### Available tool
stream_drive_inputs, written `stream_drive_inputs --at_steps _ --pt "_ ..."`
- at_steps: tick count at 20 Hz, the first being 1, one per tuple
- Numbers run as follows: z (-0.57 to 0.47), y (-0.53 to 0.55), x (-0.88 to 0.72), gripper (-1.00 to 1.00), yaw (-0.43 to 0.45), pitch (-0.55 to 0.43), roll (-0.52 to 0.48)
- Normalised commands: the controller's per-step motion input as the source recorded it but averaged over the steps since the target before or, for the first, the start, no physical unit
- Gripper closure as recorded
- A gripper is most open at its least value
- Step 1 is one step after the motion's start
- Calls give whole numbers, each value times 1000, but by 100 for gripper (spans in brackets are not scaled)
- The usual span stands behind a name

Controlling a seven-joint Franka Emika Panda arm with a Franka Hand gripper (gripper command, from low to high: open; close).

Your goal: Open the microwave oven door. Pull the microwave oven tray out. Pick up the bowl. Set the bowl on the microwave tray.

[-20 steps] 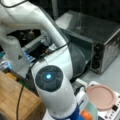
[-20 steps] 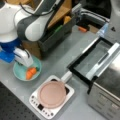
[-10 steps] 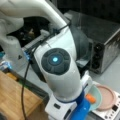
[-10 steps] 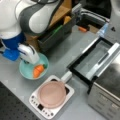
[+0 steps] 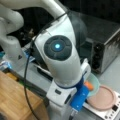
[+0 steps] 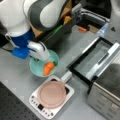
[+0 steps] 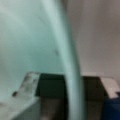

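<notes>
The gripper (image 6: 40, 53) sits on the bowl (image 6: 42, 68) at the edge nearest a front view's left, its fingers straddling the rim (image 7: 71, 75), one inside and one outside, apparently clenched on it. The bowl, with orange pieces (image 6: 48, 68) in it, is held up above the counter (image 6: 15, 82) near the pink disc (image 6: 52, 94). The tray (image 6: 93, 58) stands pulled out over the lowered door (image 6: 105, 61), away toward that view's right.

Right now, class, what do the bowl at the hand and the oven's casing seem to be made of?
The bowl: probably plastic or glazed ceramic, going by its smooth, evenly mint-green wall; the look leaves it open. The hand sits at its rim, which the wrist view shows between the fingers. The oven: silver casing, apparently brushed metal with a dull sheen.
</notes>
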Motion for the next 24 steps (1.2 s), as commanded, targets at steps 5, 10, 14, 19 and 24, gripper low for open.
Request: stream_drive_inputs --at_steps 5,10,14,19,24 --pt "-51 323 -727 100 -298 -135 -59" --pt "3 367 -543 100 -302 -132 -83" --pt "1 419 -407 100 -169 -168 -67" --pt "-89 374 -396 100 -101 -214 -39" --pt "-172 279 -480 100 -111 -254 2"
